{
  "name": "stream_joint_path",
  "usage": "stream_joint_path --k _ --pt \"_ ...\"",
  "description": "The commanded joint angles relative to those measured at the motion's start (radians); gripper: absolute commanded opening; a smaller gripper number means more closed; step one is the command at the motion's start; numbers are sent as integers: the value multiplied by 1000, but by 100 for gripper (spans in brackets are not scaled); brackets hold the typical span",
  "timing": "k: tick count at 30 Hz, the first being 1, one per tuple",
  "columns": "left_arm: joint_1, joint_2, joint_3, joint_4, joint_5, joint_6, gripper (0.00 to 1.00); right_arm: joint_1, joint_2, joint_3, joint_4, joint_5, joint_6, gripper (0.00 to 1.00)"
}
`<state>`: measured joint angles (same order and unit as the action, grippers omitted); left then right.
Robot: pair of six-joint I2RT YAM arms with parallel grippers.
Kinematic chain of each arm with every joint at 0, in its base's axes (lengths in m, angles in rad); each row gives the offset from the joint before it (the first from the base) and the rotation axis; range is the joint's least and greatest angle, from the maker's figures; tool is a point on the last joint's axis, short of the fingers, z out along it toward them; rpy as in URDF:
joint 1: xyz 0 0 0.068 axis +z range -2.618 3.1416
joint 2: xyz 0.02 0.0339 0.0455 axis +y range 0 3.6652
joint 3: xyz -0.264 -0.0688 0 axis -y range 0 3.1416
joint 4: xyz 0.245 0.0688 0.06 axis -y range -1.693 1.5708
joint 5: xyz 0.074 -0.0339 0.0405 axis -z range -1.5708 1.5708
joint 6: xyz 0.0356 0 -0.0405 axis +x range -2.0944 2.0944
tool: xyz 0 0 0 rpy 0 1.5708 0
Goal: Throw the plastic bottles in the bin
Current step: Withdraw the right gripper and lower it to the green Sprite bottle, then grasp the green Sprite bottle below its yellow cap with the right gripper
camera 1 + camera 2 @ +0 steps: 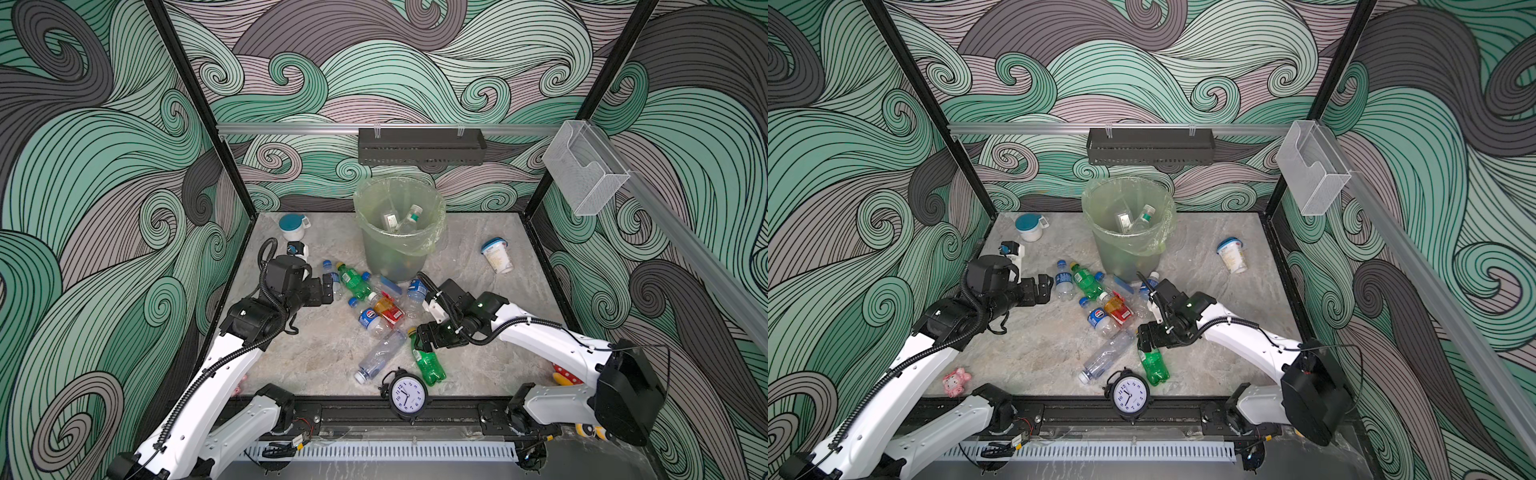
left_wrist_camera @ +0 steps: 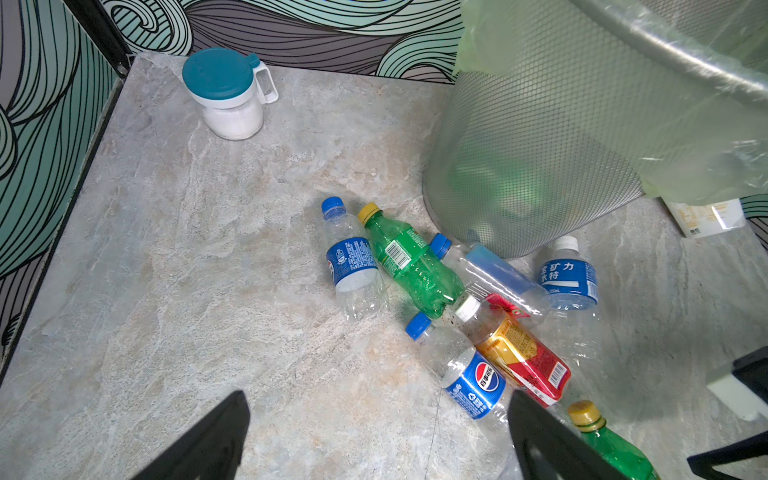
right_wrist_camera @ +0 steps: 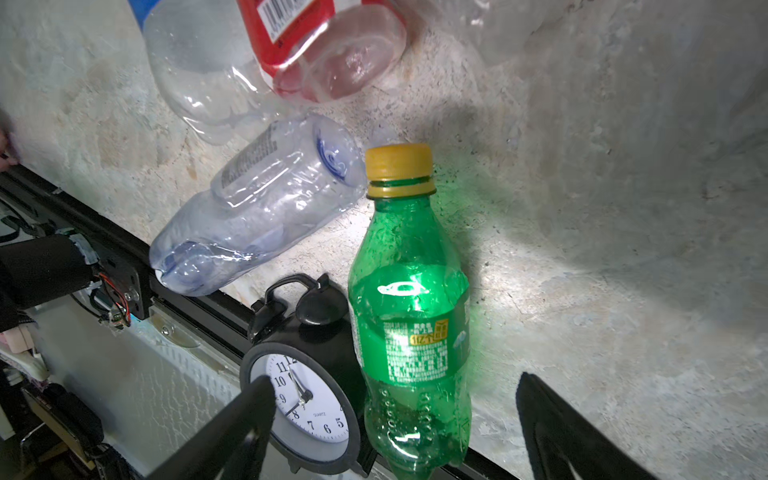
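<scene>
Plastic bottles [image 1: 382, 309]: most lie on their sides in a loose cluster on the grey worktop [image 1: 307, 357], just in front of the bin [image 1: 390, 253]. A few show inside it. Two more lie toward the near edge: a clear bottle [image 1: 380, 355] and a green yellow-capped bottle [image 1: 430, 368], its base beside an alarm clock [image 1: 408, 395].

Right hand [image 3: 392, 384]: spread wide, pinching nothing. It hangs over the green bottle. In the right wrist view the body lies between the fingers [image 3: 552, 419], with a gap on each side. The long axis runs cap toward the bin and base toward the near edge, so across the closing line, not along it. Looks a fair line for a squeeze on the labelled body.

Left hand [image 1: 331, 289]: also spread and empty, at the cluster's left end beside a blue-labelled clear bottle [image 2: 353, 262]. It is well apart from the green one, so the right arm is plainly nearer.

Judgement: the step in hand is picking up the green bottle. The bin lies beyond the cluster, so the carry likely goes up and over it. Watch two things: the clock sits against or just beside the base, and the clear bottle's end sits just by the yellow cap [image 3: 399, 162]. Either may get nudged.
</scene>
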<state>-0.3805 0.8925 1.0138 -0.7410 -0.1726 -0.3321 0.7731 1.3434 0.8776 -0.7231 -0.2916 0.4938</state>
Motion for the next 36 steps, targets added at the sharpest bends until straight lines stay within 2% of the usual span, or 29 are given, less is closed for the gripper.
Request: stream_joint_path --k 1,7,12,23,36 --pt "6 -13 -4 -5 -21 0 99 20 29 -5 24 -4 26 90" --pt "7 -18 -16 -5 -25 2 99 53 93 -8 47 21 46 87" --pt "7 -21 -19 -6 -29 7 99 60 125 -12 33 120 69 84" --pt "7 -20 -30 -3 -32 12 99 74 201 -14 72 129 89 79" --pt "7 -13 -23 -4 -33 24 99 74 214 -6 33 245 79 65"
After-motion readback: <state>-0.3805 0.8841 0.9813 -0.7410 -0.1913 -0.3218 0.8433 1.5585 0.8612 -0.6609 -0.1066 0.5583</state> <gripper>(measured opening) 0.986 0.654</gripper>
